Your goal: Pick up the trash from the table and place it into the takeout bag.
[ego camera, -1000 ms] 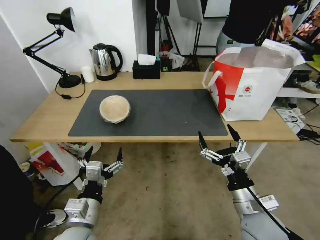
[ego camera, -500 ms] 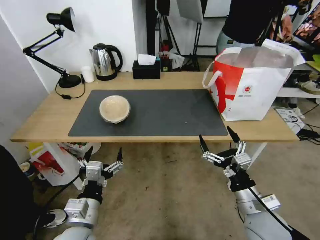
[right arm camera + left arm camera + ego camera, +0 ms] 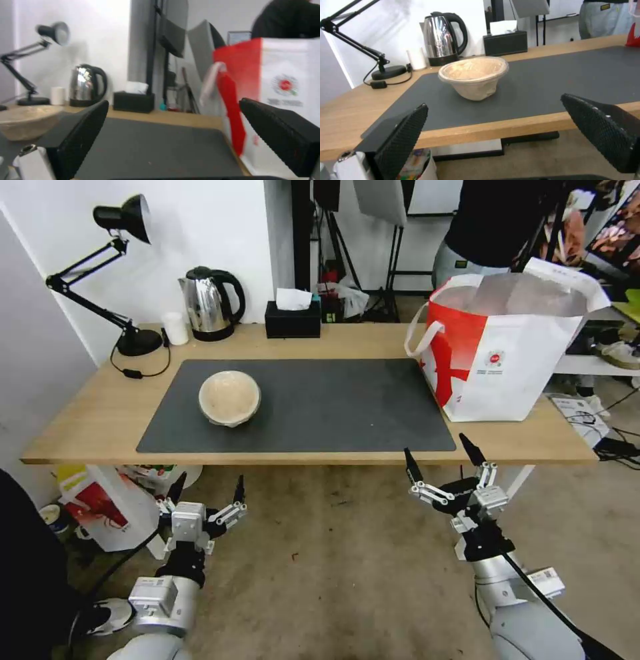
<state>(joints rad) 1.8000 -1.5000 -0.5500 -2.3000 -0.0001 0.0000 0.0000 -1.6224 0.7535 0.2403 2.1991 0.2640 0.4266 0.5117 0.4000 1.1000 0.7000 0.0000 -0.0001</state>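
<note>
Currently both sets of jaws are spread wide and empty. The left gripper (image 3: 207,493) is held below the desk (image 3: 87,413) edge, in front of the beige bowl (image 3: 230,397), which sits on the grey mat (image 3: 333,407). The right gripper (image 3: 443,463) is poised above table height at the edge near the takeout bag (image 3: 507,360). Judged step: pre-grasp on the bowl. A raise and forward reach by the left arm is called for, jaws straddling the rim.

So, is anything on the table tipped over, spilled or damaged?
Nothing stands out. The beige bowl sits upright on the dark mat, the takeout bag stands open, and no spill shows on the table.
</note>
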